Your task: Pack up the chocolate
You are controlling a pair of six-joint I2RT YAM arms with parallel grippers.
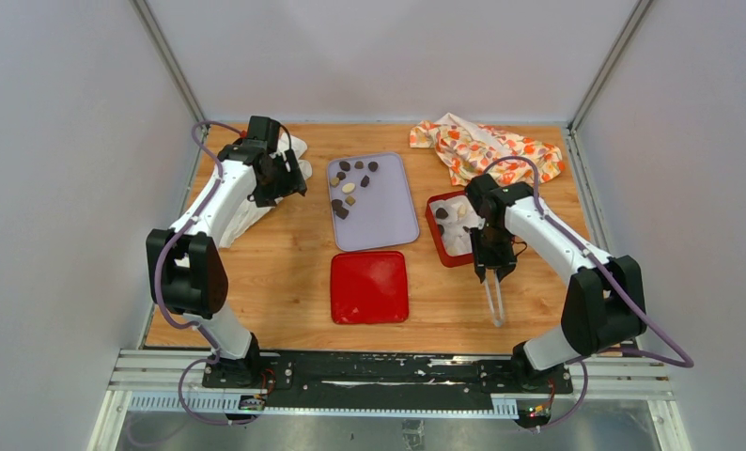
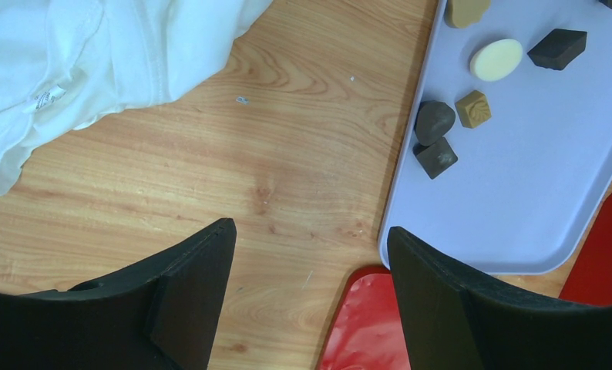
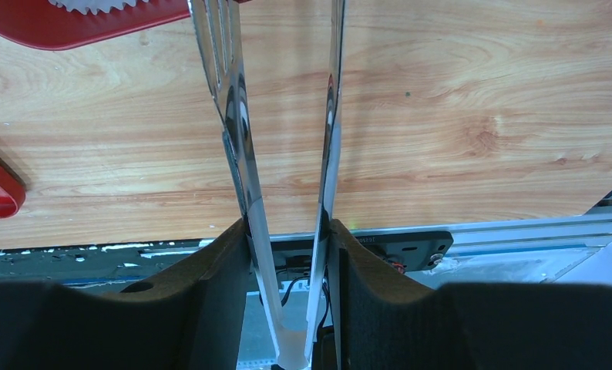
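The right fingers (image 3: 210,293) are clamping the tongs (image 3: 237,131) while the left fingers (image 2: 187,301) are gaping empty, so we are risking the slick tongs twisting loose before reaching the chocolate (image 1: 349,188) on the lavender tray (image 1: 393,225), upper centre.

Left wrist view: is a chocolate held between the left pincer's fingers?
No, the left pincer gapes empty over the bare table, while the chocolates lie on the lavender tray.

Roughly ten chocolate pieces (image 2: 495,59) on one lavender tray (image 2: 534,208) right of the left claw (image 2: 311,231), one white cloth (image 2: 95,54) left of it. One pair of tongs (image 3: 237,116) in the right claw (image 3: 287,227). One red box (image 1: 432,225) and one red lid (image 1: 369,287) left of it, one patterned cloth (image 1: 482,146) beyond.
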